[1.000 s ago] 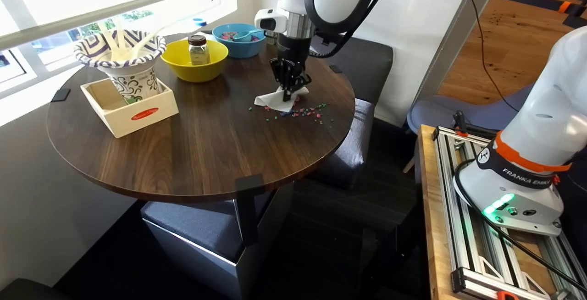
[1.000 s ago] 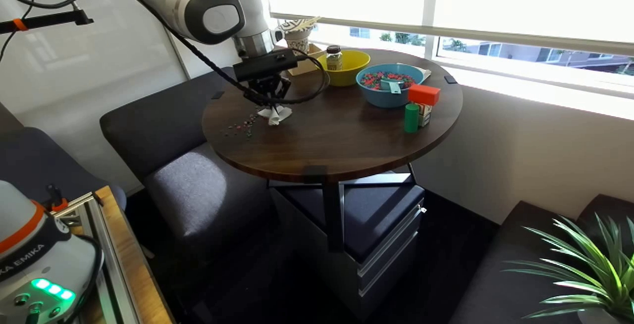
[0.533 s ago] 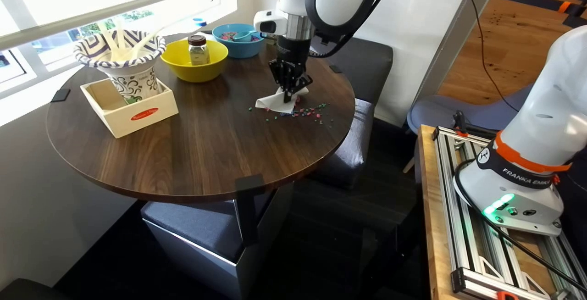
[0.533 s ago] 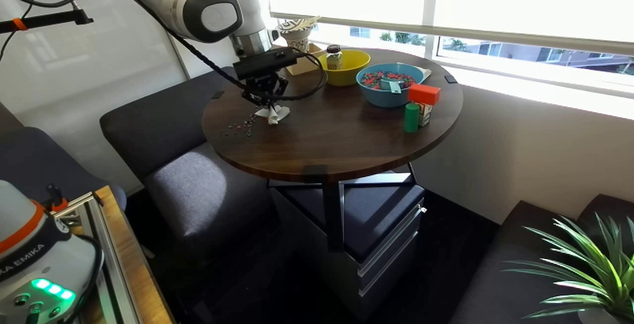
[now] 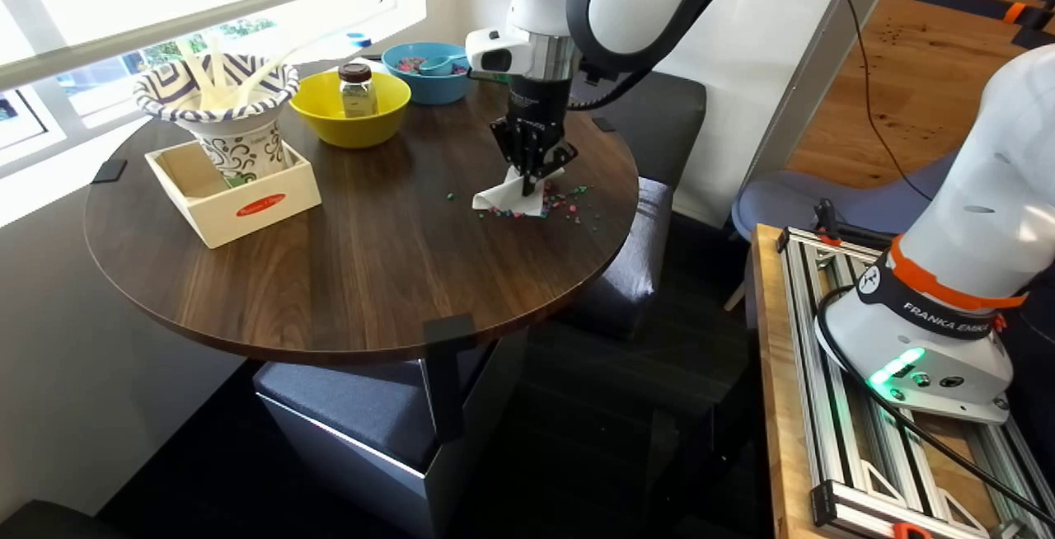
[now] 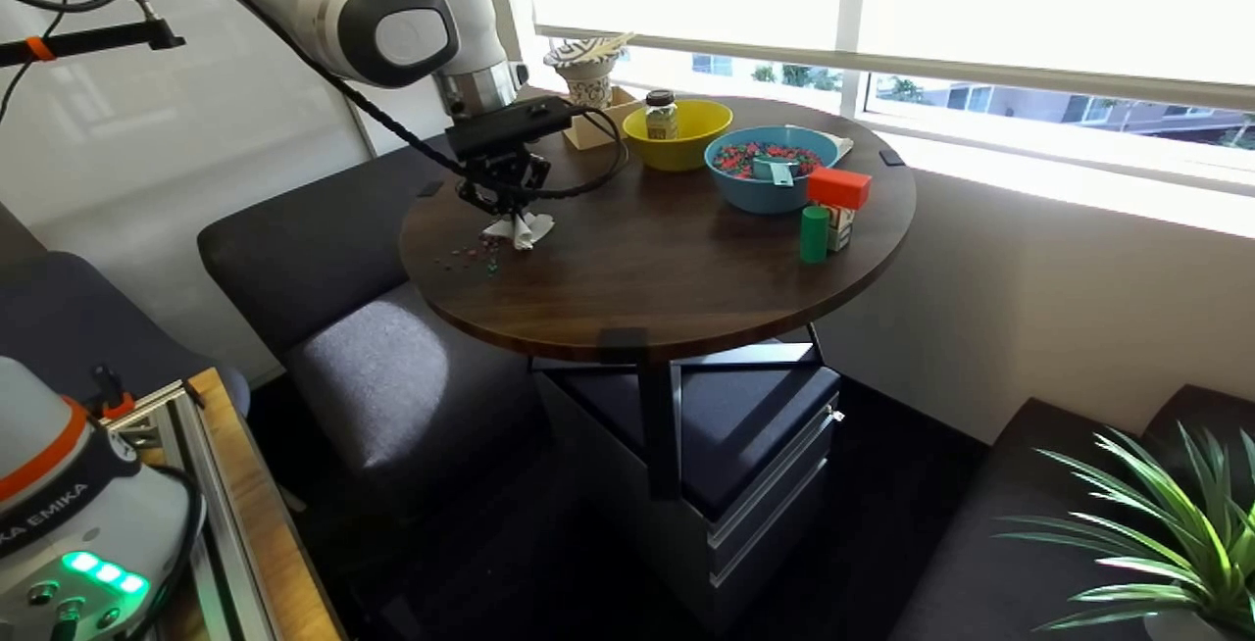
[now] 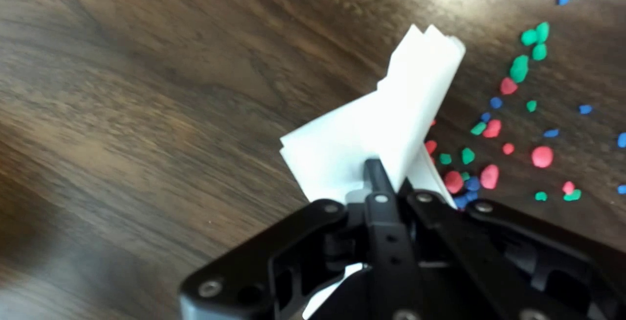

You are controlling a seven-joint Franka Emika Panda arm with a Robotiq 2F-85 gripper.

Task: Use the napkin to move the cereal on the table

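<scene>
My gripper (image 7: 391,179) is shut on the white folded napkin (image 7: 337,144), which is pinched between its black fingertips and spreads out on both sides. In both exterior views the gripper (image 5: 528,186) (image 6: 518,215) points down and the napkin (image 5: 499,197) (image 6: 537,227) lies at or just above the table (image 5: 371,259). The cereal (image 7: 542,157), small red, green and blue bits, lies right of the napkin in the wrist view, some against its edge. It also shows in both exterior views (image 5: 573,208) (image 6: 492,269). Bits under the napkin are hidden.
A yellow bowl (image 5: 346,133) holding a jar (image 5: 357,96) and a blue bowl (image 6: 760,196) stand on the table. A light wooden box (image 5: 264,222) holds a patterned cup (image 5: 243,147). A green cylinder (image 6: 814,234) stands beside a red block (image 6: 839,187).
My gripper has moved with the napkin towards the cereal scatter, mostly in the last half second. The napkin now lies nearer to the bits and farther from a lone green bit.
</scene>
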